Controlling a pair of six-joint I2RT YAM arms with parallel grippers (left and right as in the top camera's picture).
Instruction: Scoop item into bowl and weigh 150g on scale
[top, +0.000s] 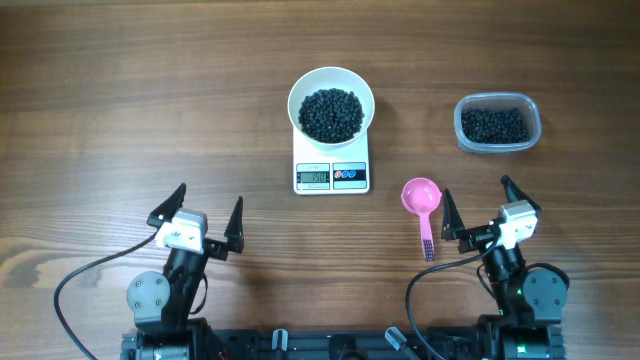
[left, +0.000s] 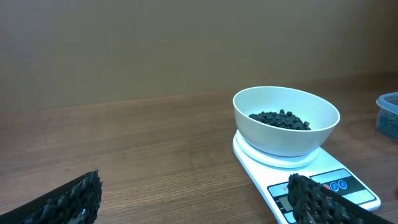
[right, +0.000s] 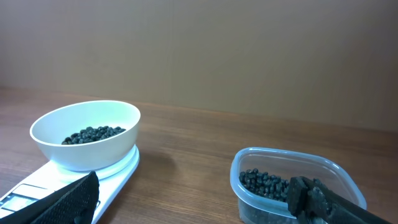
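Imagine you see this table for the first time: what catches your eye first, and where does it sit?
A white bowl of black beads stands on the scale, top centre of the overhead view. Right of it sits a clear tub with more beads, and a pink scoop lies between scale and right gripper.

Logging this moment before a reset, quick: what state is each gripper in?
Left gripper: jaws open, holding nothing.
Right gripper: jaws open, holding nothing; the pink scoop lies on the table apart from it.
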